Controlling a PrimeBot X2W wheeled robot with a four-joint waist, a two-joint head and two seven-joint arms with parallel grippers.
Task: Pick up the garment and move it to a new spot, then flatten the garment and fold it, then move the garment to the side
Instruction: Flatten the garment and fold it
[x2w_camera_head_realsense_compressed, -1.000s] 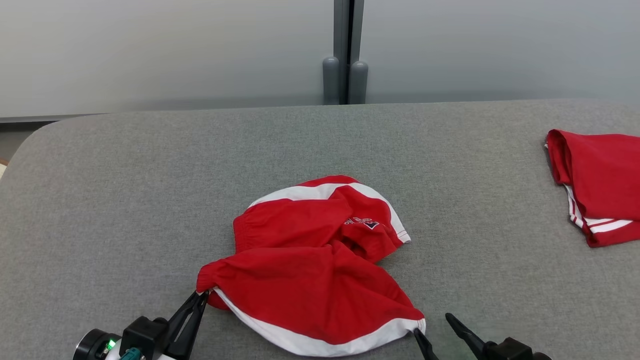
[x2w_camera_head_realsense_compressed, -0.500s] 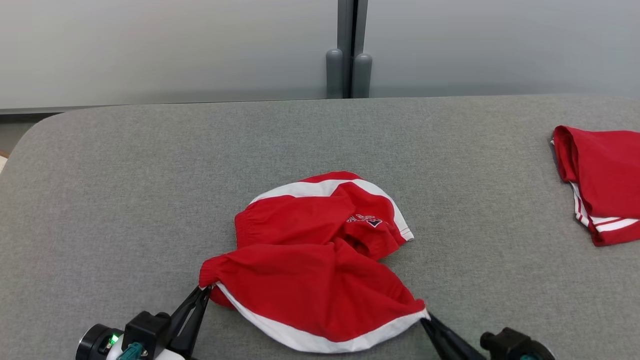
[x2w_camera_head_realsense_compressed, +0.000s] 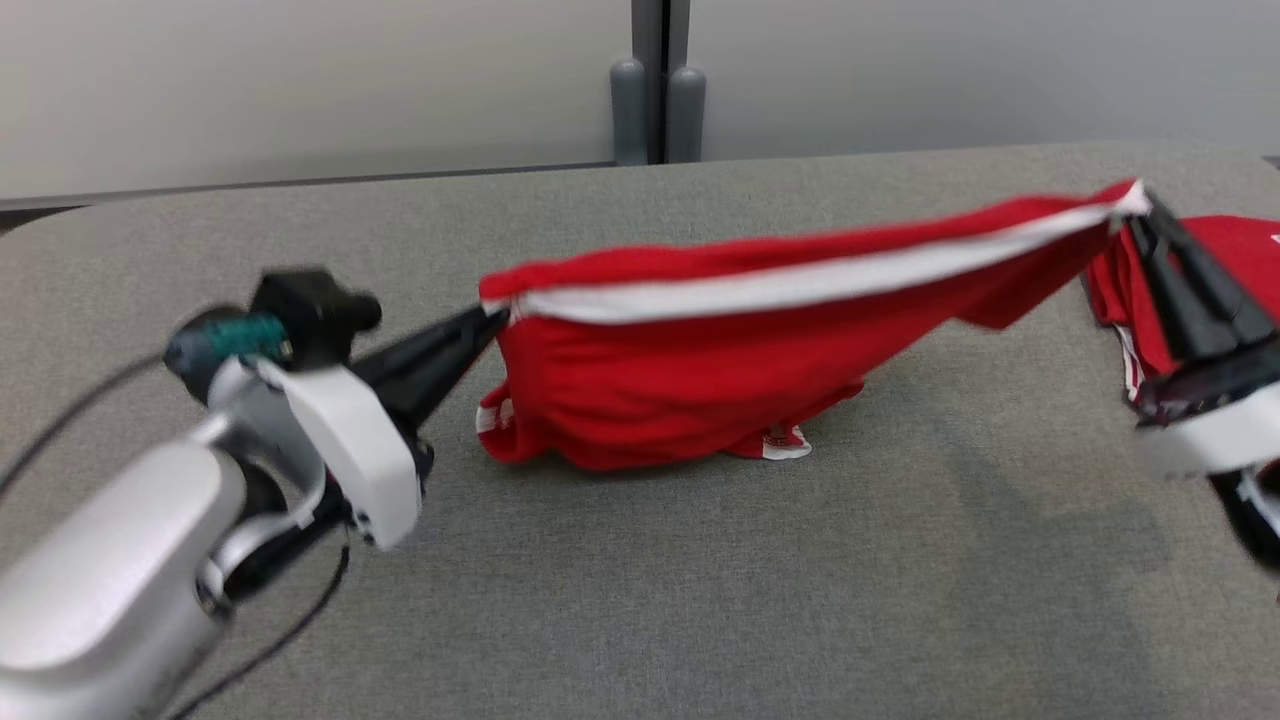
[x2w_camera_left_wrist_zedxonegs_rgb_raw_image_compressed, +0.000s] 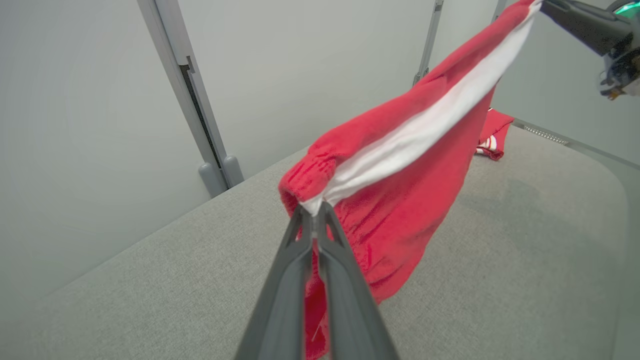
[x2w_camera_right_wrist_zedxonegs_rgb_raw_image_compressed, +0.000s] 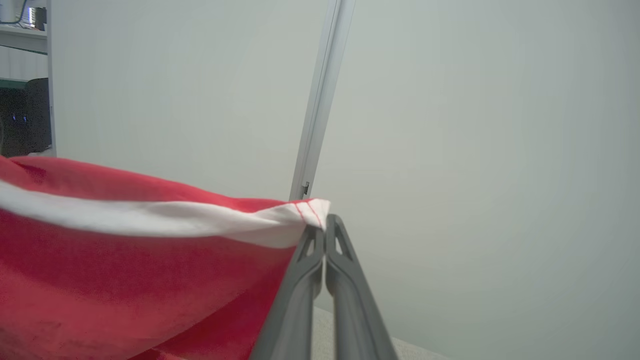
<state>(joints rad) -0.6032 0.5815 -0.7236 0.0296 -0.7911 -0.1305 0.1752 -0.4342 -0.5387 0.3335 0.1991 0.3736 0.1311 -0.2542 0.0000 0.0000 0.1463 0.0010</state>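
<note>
The garment (x2w_camera_head_realsense_compressed: 720, 370) is a pair of red shorts with a white side stripe, stretched in the air between both grippers, its lower part still brushing the grey table (x2w_camera_head_realsense_compressed: 640, 600). My left gripper (x2w_camera_head_realsense_compressed: 490, 318) is shut on the elastic waistband corner, seen close in the left wrist view as the garment (x2w_camera_left_wrist_zedxonegs_rgb_raw_image_compressed: 400, 165) pinched at the left gripper (x2w_camera_left_wrist_zedxonegs_rgb_raw_image_compressed: 312, 212). My right gripper (x2w_camera_head_realsense_compressed: 1135, 205) is shut on the white hem corner, held higher; the right wrist view shows the garment (x2w_camera_right_wrist_zedxonegs_rgb_raw_image_compressed: 125, 250) clamped at the right gripper (x2w_camera_right_wrist_zedxonegs_rgb_raw_image_compressed: 325, 225).
A second red garment (x2w_camera_head_realsense_compressed: 1230, 270) lies folded at the table's right edge, just behind my right gripper, also seen as the second garment (x2w_camera_left_wrist_zedxonegs_rgb_raw_image_compressed: 492, 137). A grey wall with a vertical post (x2w_camera_head_realsense_compressed: 655, 80) stands behind the table.
My right gripper closed on the hem corner. Both arms then rose and spread apart, lifting the garment off the table and stretching it. The head camera shifted too.
</note>
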